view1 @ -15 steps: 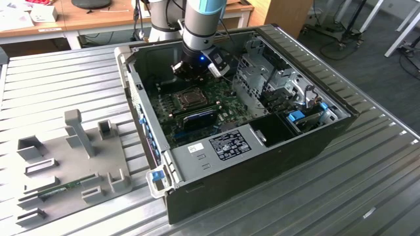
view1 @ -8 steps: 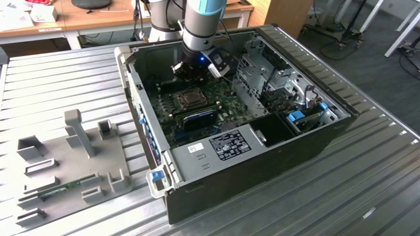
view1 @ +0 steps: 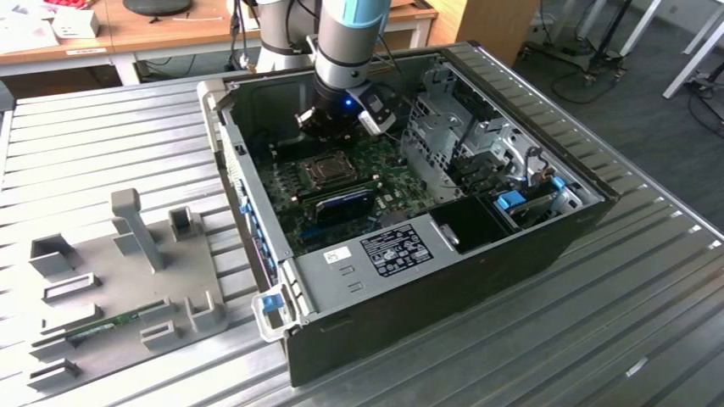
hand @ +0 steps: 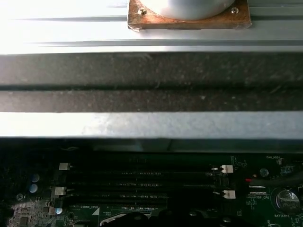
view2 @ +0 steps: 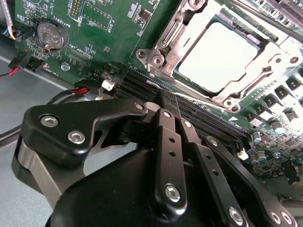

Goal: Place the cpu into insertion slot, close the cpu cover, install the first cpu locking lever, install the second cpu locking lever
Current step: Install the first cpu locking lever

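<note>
The cpu (view2: 220, 56) lies flat in the insertion slot (view1: 308, 174) on the green board, its pale metal top showing. The silvery cpu cover (view2: 165, 45) is down around it, framing the chip. A thin lever rod (view2: 199, 100) runs along the frame's side nearest the memory slots; I cannot tell whether it is latched. My gripper (view2: 166, 98) hovers just beside that side of the socket, its black fingers (view2: 171, 142) shut together with nothing between them. In the exterior view my gripper (view1: 339, 127) is inside the open computer case, a little behind the socket.
Long black memory slots (hand: 142, 184) lie between the fingertips and the case wall (hand: 151, 125). A coin battery (view2: 51, 35) and red-black cables (view2: 83, 91) sit on the board. A drive cage (view1: 464, 136) fills the case's right side. A grey fixture plate (view1: 114, 280) lies on the table.
</note>
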Tool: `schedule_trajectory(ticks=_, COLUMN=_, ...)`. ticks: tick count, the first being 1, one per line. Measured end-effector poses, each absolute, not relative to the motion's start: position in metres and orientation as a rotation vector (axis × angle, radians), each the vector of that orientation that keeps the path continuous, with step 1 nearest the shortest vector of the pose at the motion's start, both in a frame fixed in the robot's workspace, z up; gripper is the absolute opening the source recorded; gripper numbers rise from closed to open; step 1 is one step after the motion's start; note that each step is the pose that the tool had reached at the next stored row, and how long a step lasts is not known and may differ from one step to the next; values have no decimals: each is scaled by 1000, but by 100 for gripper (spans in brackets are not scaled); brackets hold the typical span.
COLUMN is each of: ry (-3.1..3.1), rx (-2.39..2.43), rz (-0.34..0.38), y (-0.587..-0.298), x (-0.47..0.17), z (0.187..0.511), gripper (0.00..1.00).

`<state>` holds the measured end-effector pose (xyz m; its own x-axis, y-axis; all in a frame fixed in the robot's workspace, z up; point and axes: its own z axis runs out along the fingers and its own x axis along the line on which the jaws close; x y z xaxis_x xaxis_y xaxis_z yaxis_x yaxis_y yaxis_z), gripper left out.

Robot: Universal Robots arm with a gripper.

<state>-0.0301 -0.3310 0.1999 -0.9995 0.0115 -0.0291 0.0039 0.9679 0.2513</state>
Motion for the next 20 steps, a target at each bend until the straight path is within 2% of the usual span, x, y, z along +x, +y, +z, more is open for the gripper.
schedule_trajectory(ticks=20, ry=3086, rx=12, rz=397, y=-331, x=-30, z=197, gripper=10)
